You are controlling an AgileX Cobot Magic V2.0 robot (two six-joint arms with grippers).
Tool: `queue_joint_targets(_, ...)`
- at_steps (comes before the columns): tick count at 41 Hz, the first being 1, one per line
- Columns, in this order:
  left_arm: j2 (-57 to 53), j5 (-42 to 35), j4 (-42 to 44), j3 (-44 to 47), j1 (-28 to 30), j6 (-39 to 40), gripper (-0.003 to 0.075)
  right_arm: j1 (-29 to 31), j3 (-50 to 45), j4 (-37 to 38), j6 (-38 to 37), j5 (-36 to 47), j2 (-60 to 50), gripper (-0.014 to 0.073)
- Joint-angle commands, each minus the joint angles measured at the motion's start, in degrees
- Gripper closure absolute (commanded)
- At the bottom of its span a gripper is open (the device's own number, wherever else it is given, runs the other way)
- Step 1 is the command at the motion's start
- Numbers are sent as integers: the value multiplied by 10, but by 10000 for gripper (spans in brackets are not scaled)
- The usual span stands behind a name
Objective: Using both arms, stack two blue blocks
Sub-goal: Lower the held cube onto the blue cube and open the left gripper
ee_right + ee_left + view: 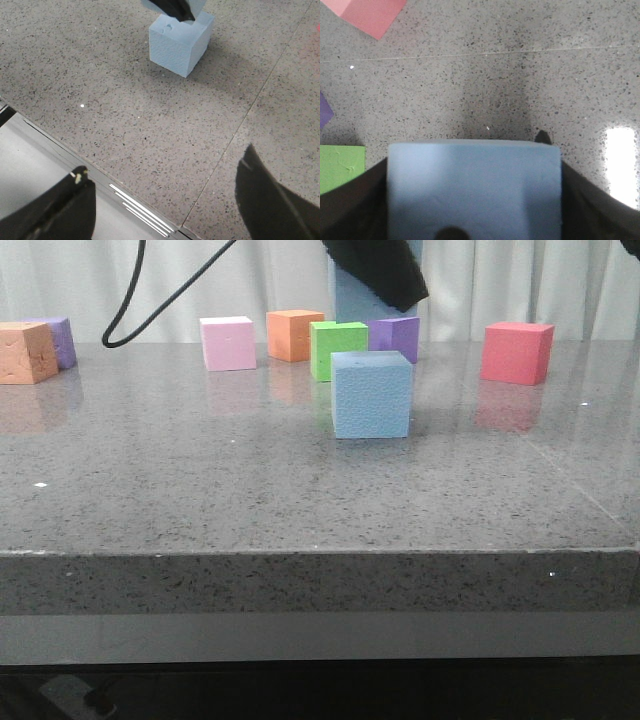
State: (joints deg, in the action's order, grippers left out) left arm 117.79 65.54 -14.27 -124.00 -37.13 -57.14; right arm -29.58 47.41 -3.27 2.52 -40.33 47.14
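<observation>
One pale blue block point(371, 393) stands on the grey table point(200, 490), near the middle. My left gripper point(375, 265) hangs right above it, shut on the second blue block point(350, 302), which is held in the air a little above and behind the first. In the left wrist view this held block point(474, 185) fills the space between the dark fingers point(350, 205) of the left gripper point(474, 200). My right gripper point(167, 200) is open and empty over the table's front edge. From there I see the standing block point(181, 42) further in.
Behind the blue blocks stand a pink cube point(228, 343), an orange cube point(293, 335), a green cube point(338, 348) and a purple cube point(395, 338). A red cube point(517, 352) is at the right. An orange cube point(25, 352) and a purple cube point(60, 338) are far left. A black cable point(125, 310) hangs at the back left.
</observation>
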Motion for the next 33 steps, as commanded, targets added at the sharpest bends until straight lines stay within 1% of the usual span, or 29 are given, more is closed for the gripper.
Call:
queue_joint_targets(1,-19,-29,-15,-20,-4,-1,310,3,14,-2,6,33,-3,9)
queue_joint_targets(14,3,-33,-5,-20,-4,-3,302,3,14,-2,6,33,-3,9)
queue_joint_targets(17,3,-40,-5,-20,-4,-3,256,3,14,-2,6,33,-3,9)
queue_joint_targets(21,3,-42,-5,-20,-4,-3,160,3,14,-2,6,33,-3,9)
queue_joint_targets(24,3,-44,-5,-20,-4,-3,116,3,14,-2,6,33,-3,9)
queue_joint_targets(33,-9,-42,-5,-20,-2,3,113,3,14,-2,6,33,-3,9)
